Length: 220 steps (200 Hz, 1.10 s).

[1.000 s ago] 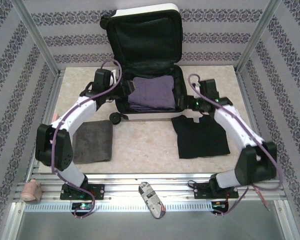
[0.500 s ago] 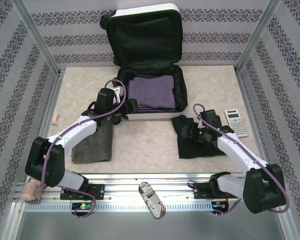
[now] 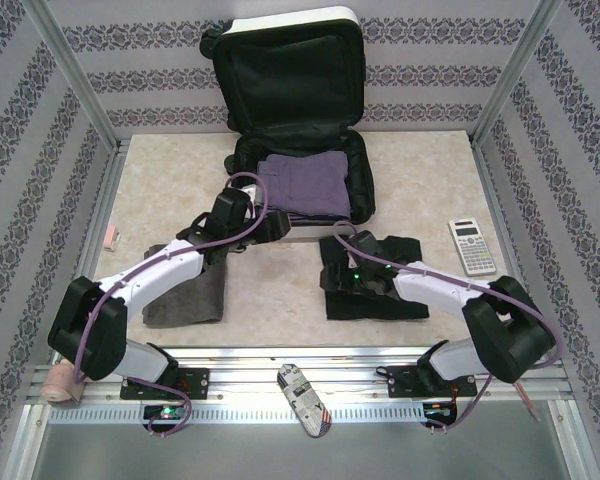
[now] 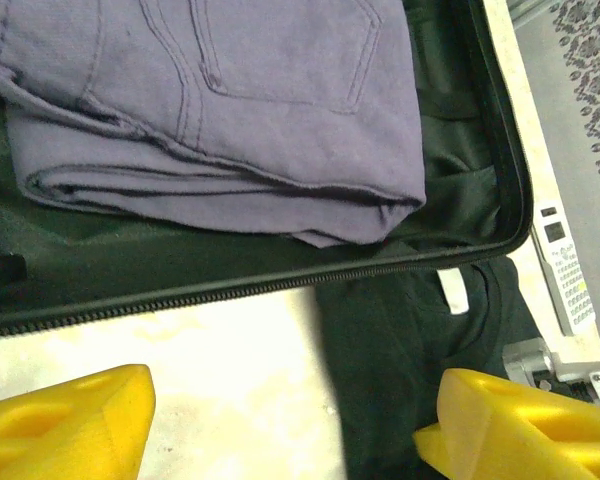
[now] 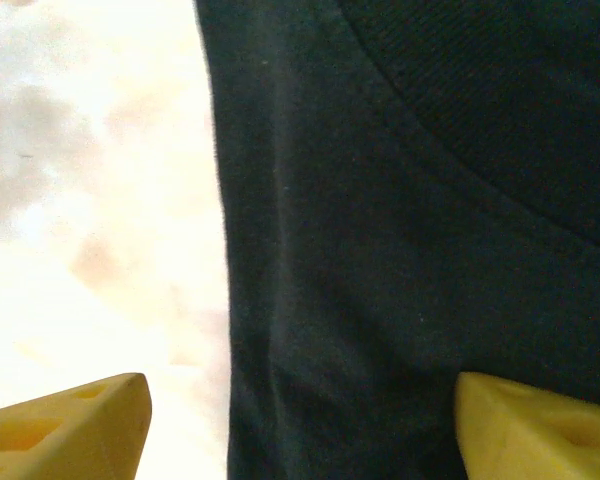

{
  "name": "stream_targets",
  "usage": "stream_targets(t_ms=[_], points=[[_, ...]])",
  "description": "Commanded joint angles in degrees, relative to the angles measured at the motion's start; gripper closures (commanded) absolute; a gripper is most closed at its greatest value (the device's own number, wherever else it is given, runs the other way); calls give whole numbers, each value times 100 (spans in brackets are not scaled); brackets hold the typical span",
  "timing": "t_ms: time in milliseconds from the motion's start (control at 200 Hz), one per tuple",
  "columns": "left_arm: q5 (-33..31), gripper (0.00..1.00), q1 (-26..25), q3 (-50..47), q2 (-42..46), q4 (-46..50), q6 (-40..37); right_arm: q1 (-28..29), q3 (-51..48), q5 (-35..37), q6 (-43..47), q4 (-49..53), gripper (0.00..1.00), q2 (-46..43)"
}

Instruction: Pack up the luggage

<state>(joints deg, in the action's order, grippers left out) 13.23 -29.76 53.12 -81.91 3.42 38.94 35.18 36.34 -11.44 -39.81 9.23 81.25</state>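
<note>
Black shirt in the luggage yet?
No, the black shirt lies on the table in front of the luggage, which holds folded purple jeans.

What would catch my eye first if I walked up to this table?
The open white suitcase at the back of the table, its lid upright and folded purple trousers lying in the lower half. In front of it, the right gripper hangs open over a black garment, and a grey towel lies partly under the left arm.

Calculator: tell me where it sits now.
In the top view the calculator lies on the table at its right side, just right of the black shirt.
</note>
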Motion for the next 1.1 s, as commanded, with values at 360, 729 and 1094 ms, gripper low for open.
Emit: stream_targets(t_ms=[360,729,1094], points=[[-112,26,-764,133,-525,722,307,-226,690,115,523,1427,20,-921],[340,26,-1438,298,-1348,541,684,-2462,412,540,1345,2730,12,-1902],[566,25,-1581,732,-1895,715,663,-3227,295,179,1621,2301,11,-767]])
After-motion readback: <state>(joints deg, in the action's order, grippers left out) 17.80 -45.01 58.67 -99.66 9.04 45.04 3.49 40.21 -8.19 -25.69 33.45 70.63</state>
